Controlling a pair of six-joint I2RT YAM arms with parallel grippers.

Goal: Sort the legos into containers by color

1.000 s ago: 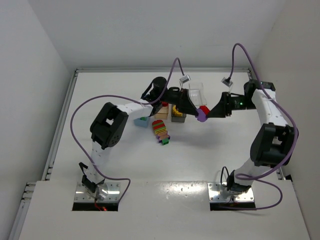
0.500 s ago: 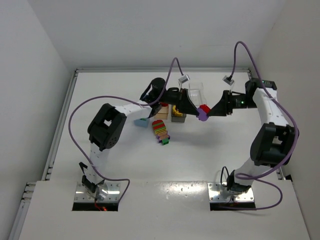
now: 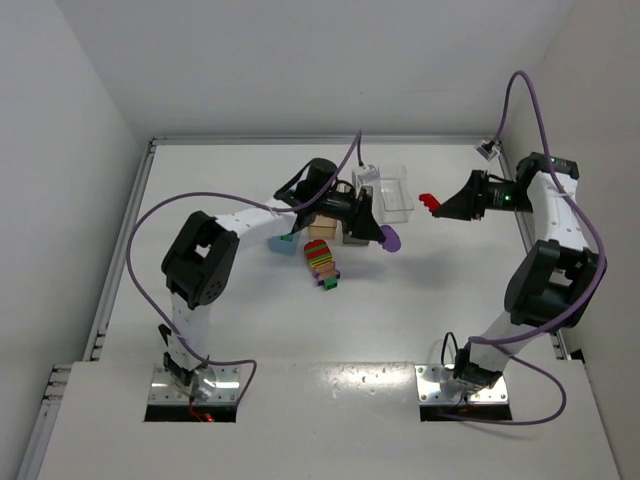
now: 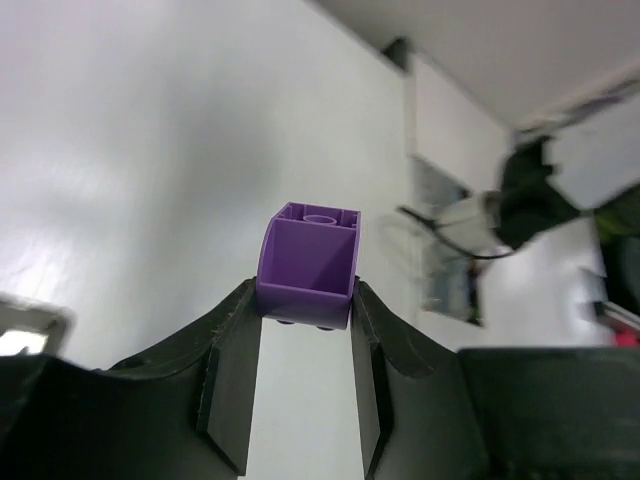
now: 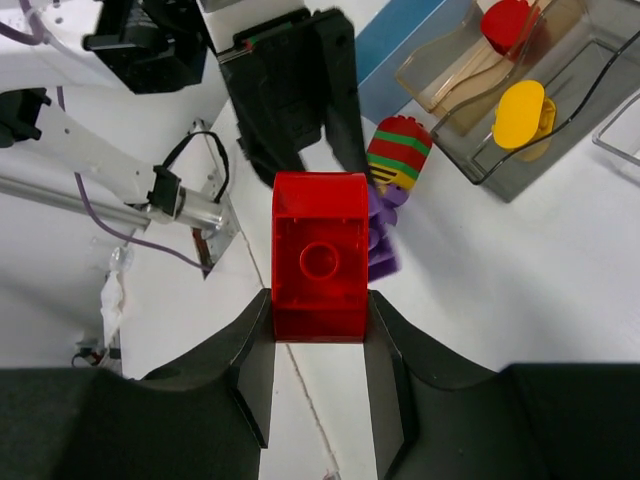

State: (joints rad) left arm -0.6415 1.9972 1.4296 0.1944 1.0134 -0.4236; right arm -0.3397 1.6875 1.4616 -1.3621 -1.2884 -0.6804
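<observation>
Left gripper [image 3: 383, 236] pinches a purple brick [image 4: 308, 265], aloft just beside the bins [image 3: 400, 195]; right gripper [image 3: 434, 205] clamps a red brick [image 5: 320, 255], farther right — delivery step. Next: carry red to the orange bin [image 5: 445, 65], already holding red — purple elsewhere.

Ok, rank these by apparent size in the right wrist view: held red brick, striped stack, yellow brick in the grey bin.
1. held red brick: largest, but it sits nearest the camera, which inflates it.
2. striped stack: partly hidden behind that brick.
3. yellow brick: smallest.
</observation>
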